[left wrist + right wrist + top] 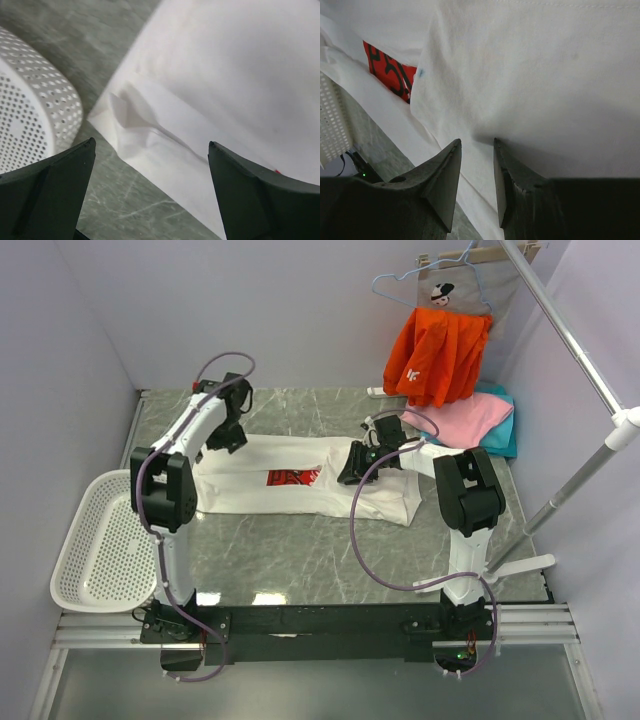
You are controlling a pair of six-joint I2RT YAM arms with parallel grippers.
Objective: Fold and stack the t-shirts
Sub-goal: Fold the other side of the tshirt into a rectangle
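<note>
The white t-shirt (290, 480) lies spread across the marble table with its red chest print (294, 477) facing up and its right part folded over. My left gripper (232, 435) hangs over the shirt's left end, open wide, with only a rumpled cloth edge (145, 125) and table below its jaws (151, 142). My right gripper (355, 465) sits at the edge of the folded-over layer (545, 75). Its jaws (477, 140) stand a little apart, and white cloth shows between them. The pink t-shirt (468, 420) rests on the teal one (507, 435) at the back right.
A white perforated basket (100, 540) sits off the table's left edge and shows in the left wrist view (30, 115). An orange garment (438, 355) hangs from a hanger at the back right, beside a slanting white rail (570, 335).
</note>
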